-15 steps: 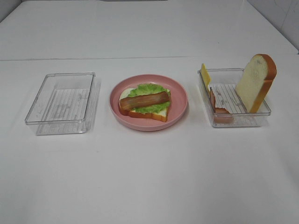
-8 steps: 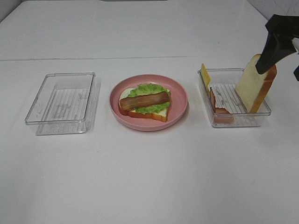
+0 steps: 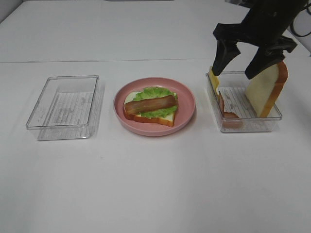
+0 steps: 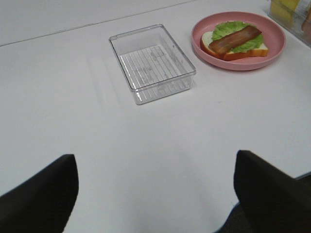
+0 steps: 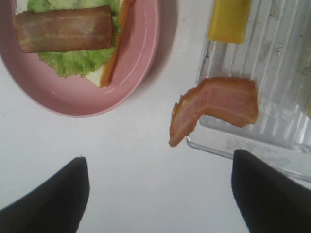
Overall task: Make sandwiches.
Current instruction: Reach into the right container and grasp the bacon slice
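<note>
Sandwich apart from right end effector

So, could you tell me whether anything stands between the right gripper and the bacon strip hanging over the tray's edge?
Nothing visible does: the open right gripper hangs above the bacon strip, with only air between.

Matte black right gripper with two tapering, wedge-shaped fingers beneath a blocky wrist, thin dark cable behind.
</note>
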